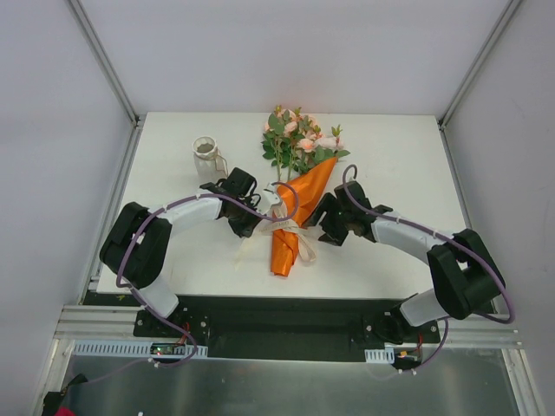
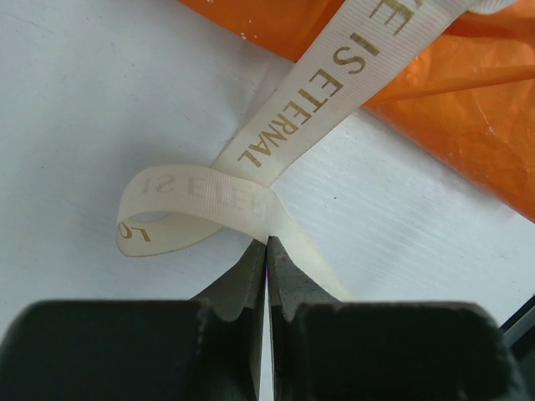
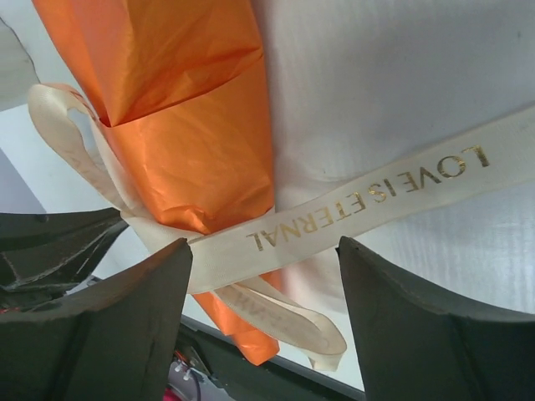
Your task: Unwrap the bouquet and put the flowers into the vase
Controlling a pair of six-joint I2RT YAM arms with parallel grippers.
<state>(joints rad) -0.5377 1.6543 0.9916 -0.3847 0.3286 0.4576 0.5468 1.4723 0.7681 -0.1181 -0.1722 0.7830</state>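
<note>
The bouquet (image 1: pixel 299 208) lies on the white table, its orange paper cone (image 3: pixel 192 125) pointing toward me. The flowers (image 1: pixel 299 139), pink-peach roses with green leaves, spread out at the far end. A cream ribbon (image 2: pixel 292 117) printed in gold is tied round the cone. My left gripper (image 2: pixel 267 242) is shut, pinching a ribbon tail at its fingertips, just left of the cone (image 1: pixel 260 218). To the right of the cone, my right gripper (image 3: pixel 263 251) is open, and a ribbon strand (image 3: pixel 376 188) crosses between its fingers. The vase (image 1: pixel 205 156) stands upright at the back left.
White walls with metal frame posts (image 1: pixel 108 65) enclose the table (image 1: pixel 399 165) on three sides. The arm bases sit on a black rail (image 1: pixel 286 321) along the near edge. A ribbon loop (image 3: pixel 301 322) hangs beside the cone.
</note>
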